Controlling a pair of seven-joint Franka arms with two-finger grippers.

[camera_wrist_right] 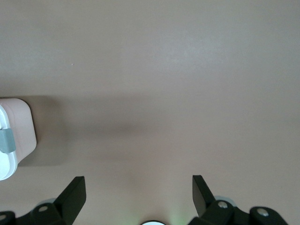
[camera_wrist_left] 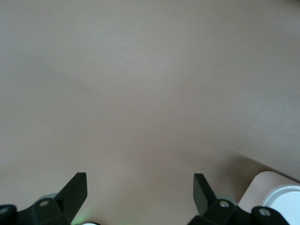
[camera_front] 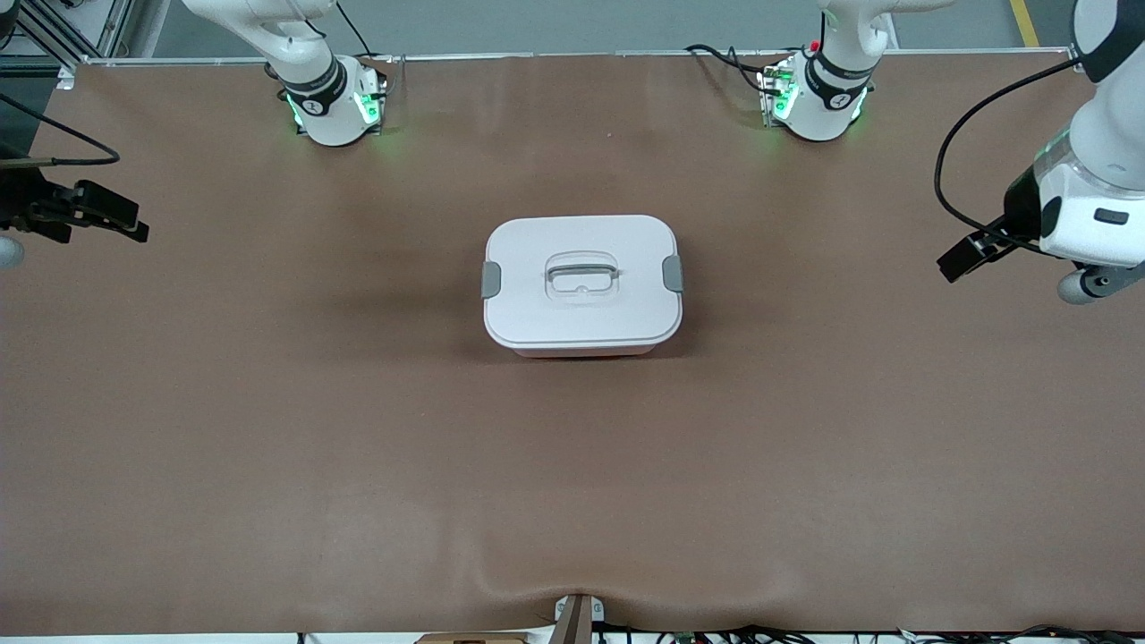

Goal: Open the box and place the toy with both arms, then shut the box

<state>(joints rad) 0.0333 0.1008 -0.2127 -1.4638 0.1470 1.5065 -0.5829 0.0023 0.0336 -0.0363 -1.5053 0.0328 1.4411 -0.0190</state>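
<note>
At the table's point(camera_front: 268, 465) middle, the box point(camera_front: 582, 284) is sitting closed on the brown surface, nothing touching it; its white lid point(camera_front: 581, 309) is lying flat over the pale pink tub, whose lower edge is showing along the side nearest the front camera; a grey clip point(camera_front: 491, 279) is sitting at the end toward the right arm and another clip point(camera_front: 673, 273) at the end toward the left arm, and the recessed handle point(camera_front: 582, 268) is resting in the lid's centre. Well apart from the box, the right gripper point(camera_front: 98, 213) is hanging over the right arm's end of the table; in its wrist view its fingers point(camera_wrist_right: 71, 194) are standing wide apart over bare surface with nothing between them, a corner of the box showing at the frame's edge. The left gripper point(camera_front: 971, 255) is hanging over the left arm's end of the table, likewise well clear of the box; its fingers point(camera_wrist_left: 74, 190) are spread apart and holding nothing. Farthest from the camera, both arm bases are standing along the table's edge, green lights glowing at their feet. No toy is showing in any view.
</note>
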